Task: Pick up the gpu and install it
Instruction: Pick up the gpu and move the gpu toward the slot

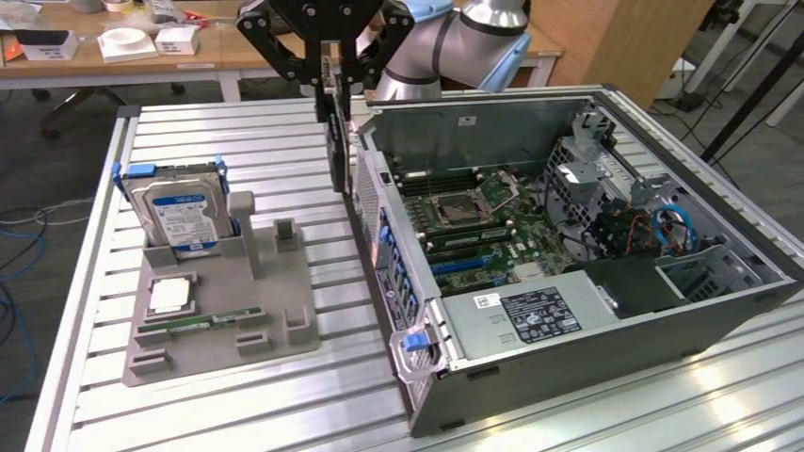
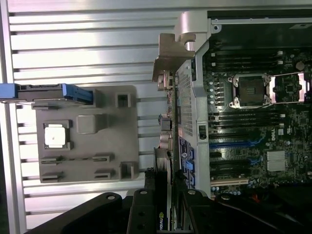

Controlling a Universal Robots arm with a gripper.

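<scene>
the gripper (image 1: 331,80) is clamped on the gpu (image 1: 337,141). its black fingers (image 2: 146,214) pinch the card near one end, so it hangs upright and edge-on, with the silver end bracket (image 2: 170,63) at the end away from the wrist. the gpu is in the air just outside the open computer case (image 1: 703,325). it sits close beside the case wall that faces the gray parts fixture (image 1: 270,282), above the slotted aluminium table (image 1: 251,141). it is not over the motherboard (image 1: 484,226) and not in any slot. the case lies on its side with the motherboard facing up, so the upright hold likely suits slots that open upward. the fixture lies on the far side of the gpu from the case and carries a hard drive (image 1: 180,218) in blue rails. the pick-up looks done and the install not yet.
</scene>
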